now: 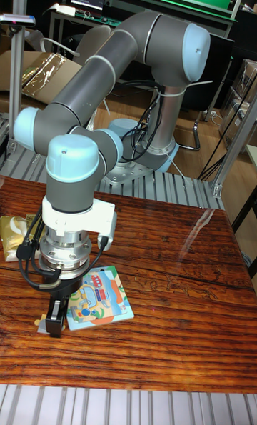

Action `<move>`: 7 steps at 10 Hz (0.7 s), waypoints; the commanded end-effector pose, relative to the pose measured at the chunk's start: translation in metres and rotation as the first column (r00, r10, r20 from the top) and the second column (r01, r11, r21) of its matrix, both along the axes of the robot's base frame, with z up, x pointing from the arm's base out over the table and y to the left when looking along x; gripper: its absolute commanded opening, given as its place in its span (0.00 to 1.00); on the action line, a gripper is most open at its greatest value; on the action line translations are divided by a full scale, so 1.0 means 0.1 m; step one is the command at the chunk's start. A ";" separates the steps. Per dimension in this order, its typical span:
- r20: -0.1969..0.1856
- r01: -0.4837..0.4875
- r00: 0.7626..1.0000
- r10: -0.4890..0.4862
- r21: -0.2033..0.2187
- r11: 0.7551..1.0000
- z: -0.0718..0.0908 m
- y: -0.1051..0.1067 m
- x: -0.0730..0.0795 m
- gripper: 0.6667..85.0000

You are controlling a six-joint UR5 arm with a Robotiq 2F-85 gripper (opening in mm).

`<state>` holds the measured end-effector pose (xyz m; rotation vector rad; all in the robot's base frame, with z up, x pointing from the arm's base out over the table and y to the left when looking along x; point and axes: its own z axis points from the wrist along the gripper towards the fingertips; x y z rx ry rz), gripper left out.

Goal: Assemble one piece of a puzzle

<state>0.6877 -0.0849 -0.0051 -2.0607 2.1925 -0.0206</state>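
Surface: glossy reddish-brown wooden table (164, 282)
On it, front left: colourful square puzzle board (100, 298)
Left edge: yellowish packet (13, 236)

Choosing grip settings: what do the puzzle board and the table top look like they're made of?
Puzzle board: looks like thin printed cardboard or light wood, matte, with a colourful cartoon picture and pale blue edge. Table top: reddish wood with visible grain, glossy varnish judging by the light reflections.
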 end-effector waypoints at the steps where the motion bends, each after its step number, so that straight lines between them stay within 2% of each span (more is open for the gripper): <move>1: -0.010 0.011 1.000 -0.011 0.014 1.000 0.01 0.02 -0.02 0.54; 2: -0.012 0.014 1.000 -0.014 0.014 1.000 0.02 0.01 -0.03 0.53; 5: -0.012 0.031 0.999 -0.031 0.019 0.999 0.04 0.02 -0.04 0.42; 7: -0.010 0.033 0.999 -0.033 0.018 0.999 0.05 0.02 -0.03 0.40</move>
